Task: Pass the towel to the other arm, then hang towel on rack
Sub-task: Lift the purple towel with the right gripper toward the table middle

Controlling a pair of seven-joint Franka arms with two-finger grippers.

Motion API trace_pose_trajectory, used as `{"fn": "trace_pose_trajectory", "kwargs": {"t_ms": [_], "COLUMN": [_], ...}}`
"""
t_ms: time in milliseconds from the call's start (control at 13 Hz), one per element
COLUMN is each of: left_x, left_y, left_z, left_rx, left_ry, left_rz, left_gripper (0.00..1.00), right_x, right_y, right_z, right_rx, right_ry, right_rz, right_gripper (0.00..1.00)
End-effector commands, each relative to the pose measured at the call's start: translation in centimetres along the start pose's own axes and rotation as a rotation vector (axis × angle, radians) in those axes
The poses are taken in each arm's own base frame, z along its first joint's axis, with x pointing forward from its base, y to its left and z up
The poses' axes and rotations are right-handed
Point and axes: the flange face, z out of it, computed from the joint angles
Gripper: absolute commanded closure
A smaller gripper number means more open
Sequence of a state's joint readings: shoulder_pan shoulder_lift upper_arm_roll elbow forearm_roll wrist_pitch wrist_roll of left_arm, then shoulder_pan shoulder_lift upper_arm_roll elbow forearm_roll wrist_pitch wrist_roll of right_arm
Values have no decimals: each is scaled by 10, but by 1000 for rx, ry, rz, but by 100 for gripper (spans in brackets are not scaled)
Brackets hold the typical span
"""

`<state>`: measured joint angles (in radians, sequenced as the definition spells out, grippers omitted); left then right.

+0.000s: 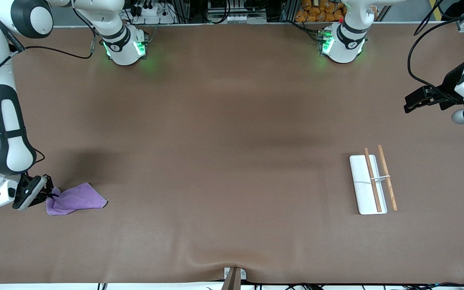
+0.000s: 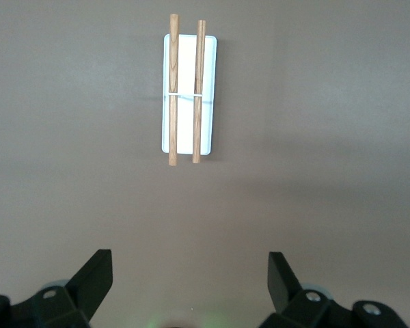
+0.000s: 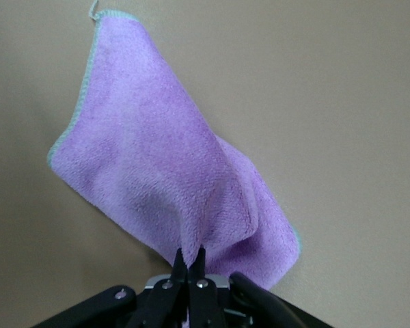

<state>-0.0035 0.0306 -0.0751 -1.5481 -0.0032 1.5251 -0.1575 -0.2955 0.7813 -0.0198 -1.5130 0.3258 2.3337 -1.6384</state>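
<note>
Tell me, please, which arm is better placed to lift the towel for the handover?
The right arm. Its tool is shut on an edge of the purple towel at its own end of the table. The left tool waits open above the rack, apart from the towel.

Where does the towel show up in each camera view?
Front view: the towel lies low at the right arm's end of the table, one edge pinched by the right gripper.
Left wrist view: not in it.
Right wrist view: it fills the middle.
Shared landmark: the right gripper, shut on the towel.
</note>
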Motion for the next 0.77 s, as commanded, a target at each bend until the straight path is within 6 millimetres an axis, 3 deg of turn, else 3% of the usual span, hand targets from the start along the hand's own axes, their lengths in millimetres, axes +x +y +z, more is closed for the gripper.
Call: {"fn": "trace_pose_trajectory", "kwargs": {"t_ms": [0, 153, 383, 690], "left_x": [1, 1, 1, 2], "left_y": [-1, -1, -1, -2], "left_z": [-2, -2, -2, -6], "left_rx": [19, 20, 20, 8], "left_ry": [-3, -3, -5, 4], "left_rz": [18, 18, 18, 14], "left_gripper": [0, 0, 0, 0], "right_x": [17, 38, 65, 114], "right_y": [1, -2, -1, -17], "right_z": [-7, -15, -44, -71], "right_rx": [19, 64, 82, 144], "right_ry": [41, 98, 127, 155], "right_rz": [-20, -17, -46, 31], "right_gripper": [100, 100, 100, 100]}}
